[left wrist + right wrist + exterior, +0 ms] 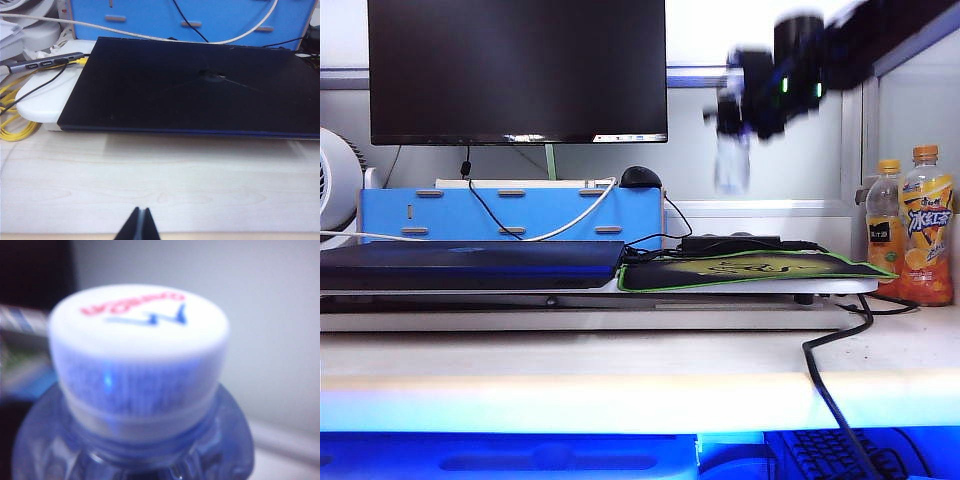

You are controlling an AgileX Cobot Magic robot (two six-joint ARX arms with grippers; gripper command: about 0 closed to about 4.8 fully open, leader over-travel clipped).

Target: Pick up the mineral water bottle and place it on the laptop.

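The mineral water bottle (pixel 731 165) hangs blurred in the air, high above the mouse pad (pixel 750 268), with my right gripper (pixel 736 122) shut on its upper part. Its white cap (pixel 139 342) with red and blue print fills the right wrist view, and the fingers are hidden there. The laptop (pixel 470 263) lies closed and flat to the left of the bottle, a dark glossy slab (pixel 200 87) on a white stand (pixel 47 97). My left gripper (pixel 140 210) is shut with nothing in it, low over the bare desk in front of the laptop.
A big black monitor (pixel 517 70) and a blue box (pixel 510 215) stand behind the laptop. Two orange-capped juice bottles (pixel 912 225) stand at the far right. A black cable (pixel 825 370) runs over the desk front. Yellow cables (pixel 12 115) and a grey hub (pixel 45 62) lie beside the laptop.
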